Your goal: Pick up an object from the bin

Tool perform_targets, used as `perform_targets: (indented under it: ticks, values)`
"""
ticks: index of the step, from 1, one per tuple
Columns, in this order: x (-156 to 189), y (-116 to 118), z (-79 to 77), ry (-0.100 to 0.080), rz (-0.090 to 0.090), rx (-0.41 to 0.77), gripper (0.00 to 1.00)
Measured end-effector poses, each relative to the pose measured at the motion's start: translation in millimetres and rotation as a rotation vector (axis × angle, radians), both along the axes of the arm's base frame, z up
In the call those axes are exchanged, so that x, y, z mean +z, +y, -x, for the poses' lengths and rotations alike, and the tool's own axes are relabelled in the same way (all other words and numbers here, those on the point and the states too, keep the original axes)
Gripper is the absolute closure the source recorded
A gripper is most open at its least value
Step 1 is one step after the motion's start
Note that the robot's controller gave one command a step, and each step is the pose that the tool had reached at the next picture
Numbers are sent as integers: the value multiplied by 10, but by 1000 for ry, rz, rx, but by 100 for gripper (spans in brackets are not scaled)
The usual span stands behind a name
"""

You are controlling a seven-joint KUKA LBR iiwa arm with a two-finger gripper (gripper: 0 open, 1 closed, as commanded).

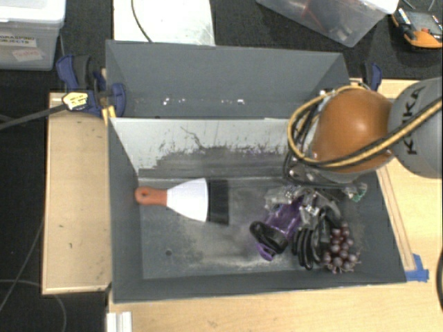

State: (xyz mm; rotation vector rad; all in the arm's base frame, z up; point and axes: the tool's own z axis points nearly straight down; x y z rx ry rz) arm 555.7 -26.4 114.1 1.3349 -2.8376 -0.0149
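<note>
My gripper (303,198) hangs low at the right side of the bin, right above a small cluster of things. Directly under it lies a purple bottle-like thing (282,219) with a black cap pointing toward the front left. Beside that, to the right, sits a black looped thing (307,244). A bunch of dark purple toy grapes (339,249) lies at the front right of the cluster. The gripper's lower end is partly hidden among these things.
A brush (190,199) with an orange handle, white body and black bristles lies on the bin floor left of centre. The arm with its orange dome and yellow-black cables reaches in from the right, over the bin's right rear.
</note>
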Motion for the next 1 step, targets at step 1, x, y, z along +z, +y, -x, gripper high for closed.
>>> perform_targets:
  ticks: [1]
  values:
    - [190, 1, 2, 0, 0, 0, 100]
